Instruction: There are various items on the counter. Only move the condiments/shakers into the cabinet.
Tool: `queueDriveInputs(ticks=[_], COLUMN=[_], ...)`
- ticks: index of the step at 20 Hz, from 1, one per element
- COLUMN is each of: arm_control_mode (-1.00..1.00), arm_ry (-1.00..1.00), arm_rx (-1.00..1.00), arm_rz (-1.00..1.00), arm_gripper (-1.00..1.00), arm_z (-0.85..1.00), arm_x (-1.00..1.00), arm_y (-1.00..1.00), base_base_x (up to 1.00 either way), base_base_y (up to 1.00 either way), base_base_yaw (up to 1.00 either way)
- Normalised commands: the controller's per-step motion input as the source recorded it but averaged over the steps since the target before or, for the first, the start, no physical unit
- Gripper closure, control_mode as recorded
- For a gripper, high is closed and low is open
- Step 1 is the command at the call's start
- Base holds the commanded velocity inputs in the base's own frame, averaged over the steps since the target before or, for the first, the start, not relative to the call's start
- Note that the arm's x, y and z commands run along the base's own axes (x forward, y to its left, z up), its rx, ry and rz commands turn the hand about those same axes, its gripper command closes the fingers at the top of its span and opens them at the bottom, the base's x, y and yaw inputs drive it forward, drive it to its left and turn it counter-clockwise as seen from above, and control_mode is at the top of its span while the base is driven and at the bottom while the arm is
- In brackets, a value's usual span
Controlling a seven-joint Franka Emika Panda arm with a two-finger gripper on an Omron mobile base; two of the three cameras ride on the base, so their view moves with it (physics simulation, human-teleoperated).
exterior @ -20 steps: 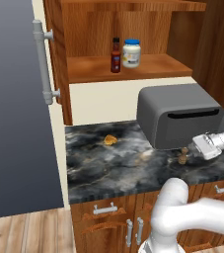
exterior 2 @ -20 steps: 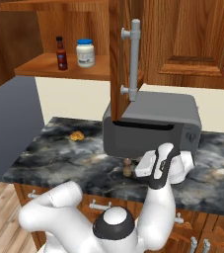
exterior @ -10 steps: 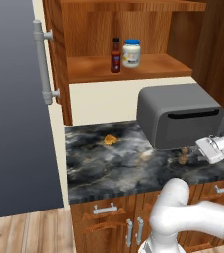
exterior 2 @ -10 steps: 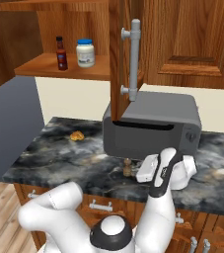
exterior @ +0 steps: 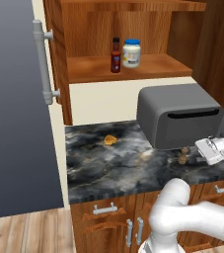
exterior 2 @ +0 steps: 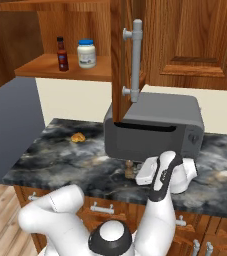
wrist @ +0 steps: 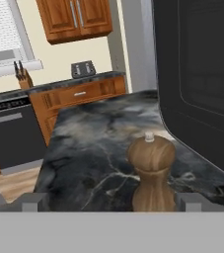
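A small brown shaker [wrist: 150, 170] stands upright on the dark marbled counter [wrist: 89, 148], just in front of the toaster oven. My gripper [wrist: 112, 202] is open and low, its two fingertips [wrist: 34, 202] to either side of the shaker's base, the shaker nearer the right one. In the base views the gripper [exterior: 197, 150] [exterior 2: 139, 174] sits level with the shaker [exterior: 182, 156] [exterior 2: 130, 170], right beside it. The red sauce bottle [exterior: 115, 55] [exterior 2: 61, 54] and the blue-lidded white jar [exterior: 131, 53] [exterior 2: 86, 54] stand side by side on the cabinet shelf [exterior: 148, 66] [exterior 2: 40, 67].
The grey toaster oven [exterior: 180, 116] [exterior 2: 155, 127] rises right behind the shaker. An orange-tan food lump [exterior: 110, 140] [exterior 2: 77, 137] lies on the counter to the left. The open cabinet door [exterior 2: 120, 60] with its silver handle [exterior 2: 135, 60] hangs above the oven.
The hand has sunk a little toward the counter next to the shaker. Its jaws have stayed open. Bottle, jar and food lump have not moved.
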Motion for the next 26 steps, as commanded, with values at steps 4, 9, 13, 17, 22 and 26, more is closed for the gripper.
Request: queueDriveInputs(ticks=[4, 9, 13, 17, 22, 26], arm_control_mode=[-1.0, -1.0, -1.0, -1.0, -1.0, -1.0], arm_ry=[0.01, 0.0, 0.02, 0.03, 0.06, 0.08], arm_rx=[0.0, 0.0, 0.0, 0.0, 0.0, 0.0], arm_rz=[0.0, -0.05, -0.19, -0.24, -0.09, -0.02], arm_gripper=[-1.0, -1.0, -1.0, -1.0, -1.0, -1.0], arm_z=[0.0, 0.0, 0.0, 0.0, -0.06, -0.03], arm_x=[0.0, 0.0, 0.0, 0.0, 0.0, 0.0], arm_y=[0.14, 0.01, 0.0, 0.05, 0.3, 0.28], base_base_x=[0.0, 0.0, 0.0, 0.0, 0.0, 0.0], base_base_y=[0.0, 0.0, 0.0, 0.0, 0.0, 0.0], base_base_yaw=[0.0, 0.0, 0.0, 0.0, 0.0, 0.0])
